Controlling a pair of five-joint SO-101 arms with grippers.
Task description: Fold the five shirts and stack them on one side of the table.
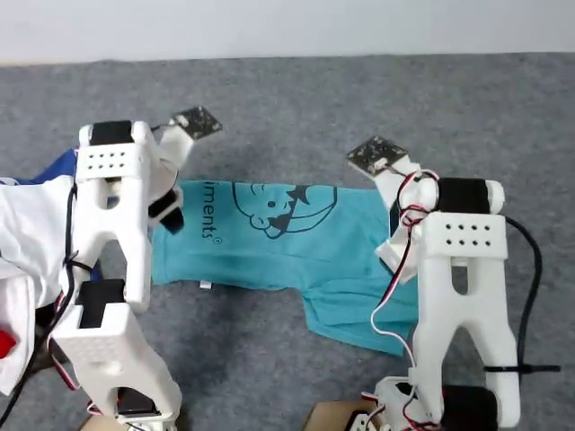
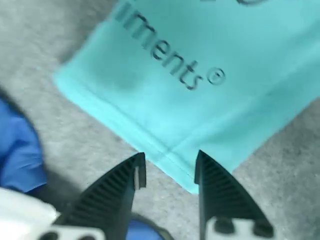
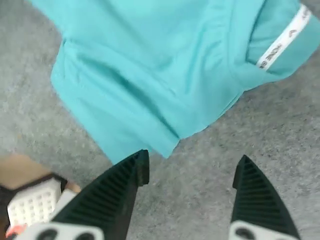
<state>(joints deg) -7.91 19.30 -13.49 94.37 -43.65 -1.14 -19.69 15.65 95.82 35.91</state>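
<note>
A teal shirt [image 1: 269, 242] with a dark print lies partly folded across the middle of the grey table. My left gripper [image 2: 170, 162] is open over the shirt's left end, and a hem corner [image 2: 172, 160] of the teal shirt [image 2: 200, 75] lies between its fingertips. My right gripper [image 3: 192, 167] is open and wide, just off the edge of the teal shirt [image 3: 150, 75] at its right end, above bare table. A white neck label [image 3: 285, 37] shows on the shirt there. In the high view the left arm [image 1: 112, 224] and right arm [image 1: 458, 269] flank the shirt.
A heap of other shirts lies at the table's left edge: white [image 1: 27, 242], blue [image 1: 54, 171] and a bit of red [image 1: 4, 346]. The blue shirt [image 2: 20, 145] is close beside my left gripper. A brown cardboard piece [image 1: 332, 417] sits at the front edge.
</note>
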